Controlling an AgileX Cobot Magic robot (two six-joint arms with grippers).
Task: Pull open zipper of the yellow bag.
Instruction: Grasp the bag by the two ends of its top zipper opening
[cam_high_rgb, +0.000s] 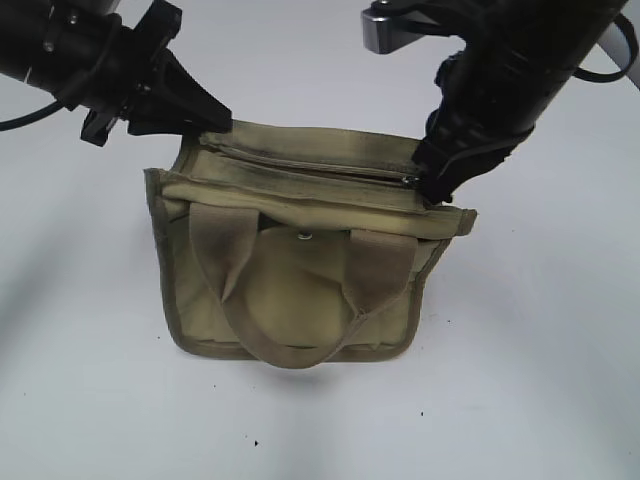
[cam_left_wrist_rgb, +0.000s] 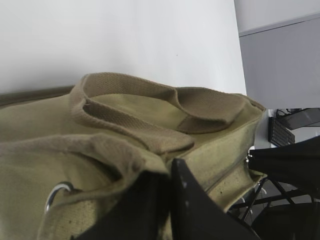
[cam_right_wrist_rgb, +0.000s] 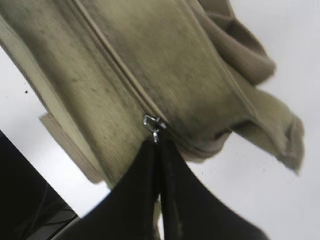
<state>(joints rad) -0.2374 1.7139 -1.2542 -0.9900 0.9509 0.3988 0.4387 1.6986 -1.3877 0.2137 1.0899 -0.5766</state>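
Observation:
The yellow bag (cam_high_rgb: 300, 290) lies on the white table with its two webbing handles (cam_high_rgb: 232, 260) toward me. Along its top runs the zipper (cam_high_rgb: 310, 165), closed along the stretch I see, with the silver pull tab (cam_high_rgb: 408, 180) at the right end. My left gripper (cam_high_rgb: 225, 127) is shut on the bag's top left corner; in the left wrist view its tips (cam_left_wrist_rgb: 170, 167) pinch a fold of the bag's canvas (cam_left_wrist_rgb: 115, 150). My right gripper (cam_high_rgb: 428, 190) is shut at the tab; in the right wrist view its tips (cam_right_wrist_rgb: 159, 143) close on the lower end of the pull tab (cam_right_wrist_rgb: 153, 123).
A small round metal snap (cam_high_rgb: 304, 236) sits between the handles. A metal ring (cam_left_wrist_rgb: 56, 194) shows on the bag near the left jaws. The white table (cam_high_rgb: 520, 380) spreads around the bag; past its edge stand a grey wall (cam_left_wrist_rgb: 280, 65) and dark equipment (cam_left_wrist_rgb: 285, 130).

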